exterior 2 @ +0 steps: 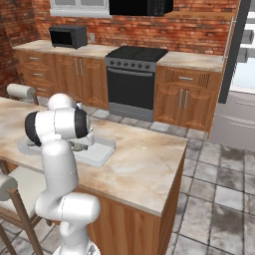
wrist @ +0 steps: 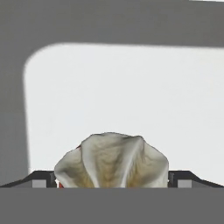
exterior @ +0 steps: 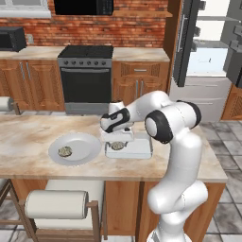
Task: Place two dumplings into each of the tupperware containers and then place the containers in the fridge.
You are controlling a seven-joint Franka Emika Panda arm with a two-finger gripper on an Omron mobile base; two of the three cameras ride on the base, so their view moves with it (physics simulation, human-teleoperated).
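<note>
Fingers (exterior: 118, 141) close beside a dumpling at the container (exterior: 138, 149) on the surface (exterior: 28, 137). Left of it, a plate (exterior: 85, 146) holds another dumpling (exterior: 64, 151). Fridge (exterior: 208, 61) stands open, far right.

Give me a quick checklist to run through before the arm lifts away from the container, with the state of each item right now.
1. Gripper open: cannot tell, the finger tips are close on either side of the dumpling.
2. Dumpling inside the tupperware container: cannot tell, it is within the rim, but whether it is held over the pale floor or rests on it does not show.
3. Dumpling free of the fingers: cannot tell, the finger tips are close beside it.
4. Second dumpling in this container: cannot tell, the hand covers much of the tray.
5. Dumpling left on the plate: ok, one lies there.
6. Fridge door open: ok, the white interior shows.
</note>
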